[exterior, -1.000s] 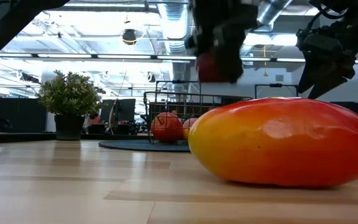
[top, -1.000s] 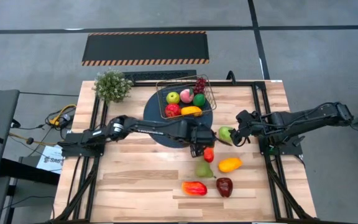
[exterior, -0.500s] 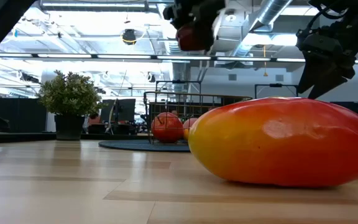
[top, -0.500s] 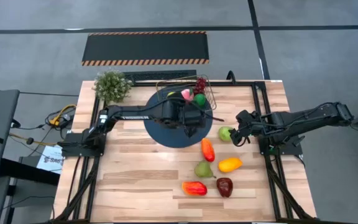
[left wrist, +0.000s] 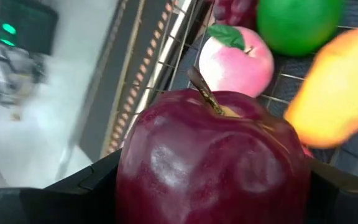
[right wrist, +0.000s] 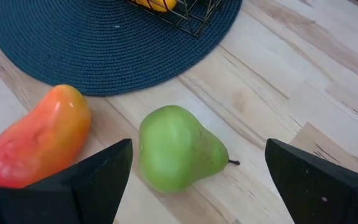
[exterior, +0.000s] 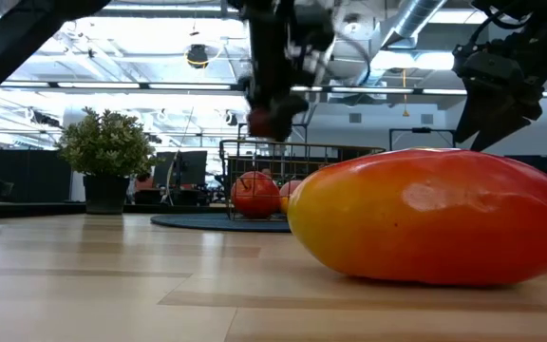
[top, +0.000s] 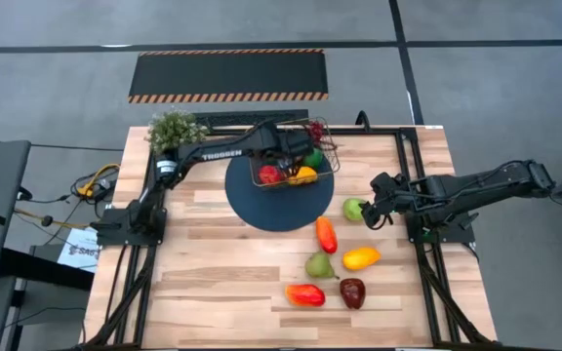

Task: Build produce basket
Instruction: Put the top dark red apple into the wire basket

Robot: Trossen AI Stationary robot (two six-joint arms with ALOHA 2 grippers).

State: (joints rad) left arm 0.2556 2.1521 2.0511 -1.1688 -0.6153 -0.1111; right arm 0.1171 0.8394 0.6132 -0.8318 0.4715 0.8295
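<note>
Filling left hand (left wrist: 213, 186): dark red apple (left wrist: 213, 168)

basket (top: 325, 146) part hidden by left arm | mango (exterior: 435, 217) cut off at edge

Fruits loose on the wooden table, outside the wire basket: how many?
6: green pear by the right gripper, orange-red mango, second green pear, yellow-orange pepper, red-orange pepper, dark red fruit.

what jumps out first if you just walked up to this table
The left gripper hangs over the wire basket on the blue mat, its fingers part open around a dark red apple. Loose produce lies on the bare wood nearer the front, with a red-orange mango filling the low view. The right gripper waits, fingers open, by a green pear.
</note>
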